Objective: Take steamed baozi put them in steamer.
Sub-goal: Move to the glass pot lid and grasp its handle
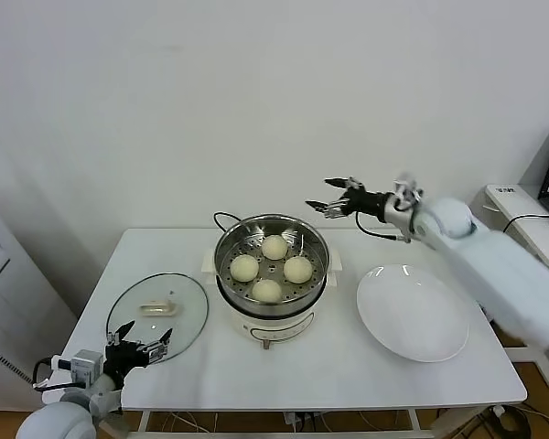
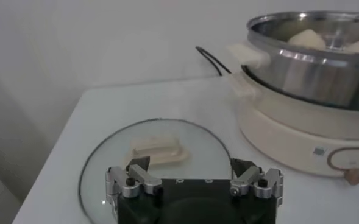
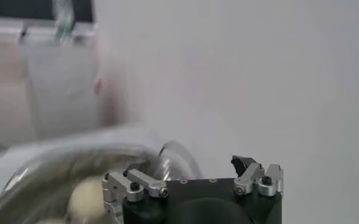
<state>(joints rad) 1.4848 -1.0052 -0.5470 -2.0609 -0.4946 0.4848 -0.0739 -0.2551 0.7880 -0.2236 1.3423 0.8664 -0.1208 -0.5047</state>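
Several cream-white baozi (image 1: 274,246) lie inside the shiny steel steamer (image 1: 273,225) on its white pot base at the middle of the table. My right gripper (image 1: 328,198) hangs in the air above and behind the steamer's right side, open and holding nothing. In the right wrist view the gripper (image 3: 188,167) is over the steamer rim (image 3: 57,161), with a baozi (image 3: 85,195) below. My left gripper (image 1: 139,340) stays low at the table's front left, open and empty. Its wrist view shows the gripper (image 2: 191,165) facing the glass lid.
A round glass lid (image 1: 178,306) with a cream handle lies flat on the table left of the steamer, just ahead of the left gripper. A flat white plate (image 1: 412,311) sits bare at the right. A black cord (image 1: 224,218) runs behind the pot.
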